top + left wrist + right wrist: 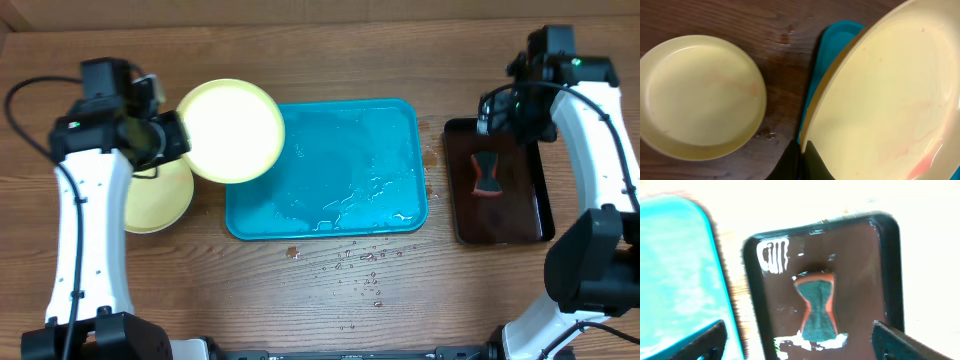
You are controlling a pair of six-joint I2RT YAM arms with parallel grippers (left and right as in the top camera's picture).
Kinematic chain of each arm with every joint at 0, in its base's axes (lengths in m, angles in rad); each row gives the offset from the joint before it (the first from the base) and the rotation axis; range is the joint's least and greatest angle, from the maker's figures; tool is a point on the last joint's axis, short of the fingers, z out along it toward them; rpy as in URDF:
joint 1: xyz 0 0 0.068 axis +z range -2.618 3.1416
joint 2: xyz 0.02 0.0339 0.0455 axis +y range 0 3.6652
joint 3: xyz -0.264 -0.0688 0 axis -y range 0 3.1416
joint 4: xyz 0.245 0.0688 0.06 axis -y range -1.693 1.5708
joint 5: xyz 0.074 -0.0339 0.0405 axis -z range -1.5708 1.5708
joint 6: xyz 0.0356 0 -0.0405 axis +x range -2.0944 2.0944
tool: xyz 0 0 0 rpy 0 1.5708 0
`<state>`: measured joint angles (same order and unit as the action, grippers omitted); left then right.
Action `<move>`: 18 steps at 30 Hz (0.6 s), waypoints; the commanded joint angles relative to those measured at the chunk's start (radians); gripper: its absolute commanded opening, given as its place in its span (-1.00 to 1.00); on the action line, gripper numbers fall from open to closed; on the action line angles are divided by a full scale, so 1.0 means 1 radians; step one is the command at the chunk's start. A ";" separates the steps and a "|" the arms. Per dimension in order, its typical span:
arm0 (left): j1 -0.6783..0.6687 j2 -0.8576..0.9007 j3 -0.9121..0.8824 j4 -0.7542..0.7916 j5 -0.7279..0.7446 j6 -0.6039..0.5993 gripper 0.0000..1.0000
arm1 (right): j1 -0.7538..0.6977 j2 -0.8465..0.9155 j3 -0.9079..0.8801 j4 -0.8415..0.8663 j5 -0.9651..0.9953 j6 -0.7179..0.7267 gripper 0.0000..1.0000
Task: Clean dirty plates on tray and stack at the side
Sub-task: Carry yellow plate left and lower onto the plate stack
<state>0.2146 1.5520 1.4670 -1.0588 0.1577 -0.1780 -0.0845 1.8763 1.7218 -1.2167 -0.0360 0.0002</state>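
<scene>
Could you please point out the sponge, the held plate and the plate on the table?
sponge (817, 310): right wrist view, its dark middle.
held plate (235, 128): overhead view, its pale centre.
plate on the table (700, 95): left wrist view, its centre.

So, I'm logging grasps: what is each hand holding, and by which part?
The left hand pinches a plate by its rim. The right hand is open, holding nothing; the sponge lies on the dark tray.

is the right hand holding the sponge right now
No, the sponge lies flat in the dark tray while the right hand is open, its fingers well clear of it on either side.
</scene>
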 commanded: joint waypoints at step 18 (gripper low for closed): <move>0.337 0.228 0.025 -0.023 -0.150 -0.085 -0.92 | 0.006 -0.029 0.053 -0.043 -0.194 0.002 1.00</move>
<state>0.5236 1.7561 1.4673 -1.0847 0.0452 -0.2249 -0.0834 1.8683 1.7554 -1.2602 -0.2153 0.0006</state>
